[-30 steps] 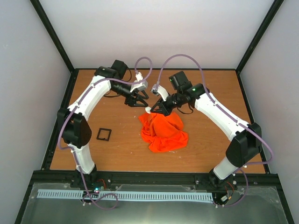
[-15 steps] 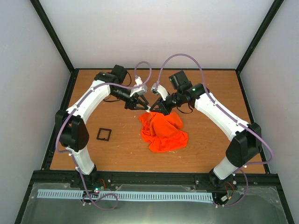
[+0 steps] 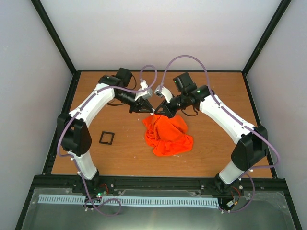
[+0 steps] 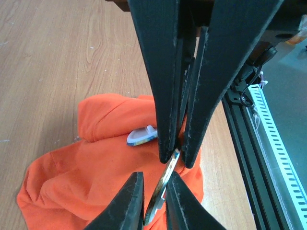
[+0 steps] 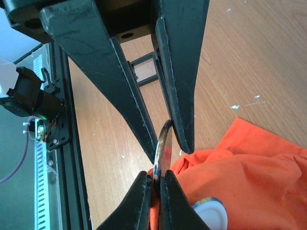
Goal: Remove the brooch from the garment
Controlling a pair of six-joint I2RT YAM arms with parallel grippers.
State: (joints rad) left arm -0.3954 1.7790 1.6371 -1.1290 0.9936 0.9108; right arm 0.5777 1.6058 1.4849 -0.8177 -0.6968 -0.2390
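The orange garment [image 3: 168, 136] lies crumpled mid-table. The brooch [image 3: 152, 112], a thin round metal disc seen edge-on, stands at its far left corner. Both grippers meet there. In the left wrist view my left gripper [image 4: 176, 155] is closing on one end of the brooch [image 4: 165, 184], above the garment [image 4: 86, 172]. In the right wrist view my right gripper [image 5: 170, 152] has the brooch [image 5: 164, 143] slanted between its fingers, touching both. The left gripper's fingertips [image 5: 144, 191] are closing on the disc's lower edge with some of the garment [image 5: 254, 177].
A second round white-and-blue badge [image 4: 142, 135] lies on the cloth; it also shows in the right wrist view [image 5: 211, 211]. A small black square frame [image 3: 107, 138] lies on the table left of the garment. Black rails border the table.
My left gripper has moved slightly at the brooch, beside the right gripper, and is closing on it. The right arm and garment have barely moved.
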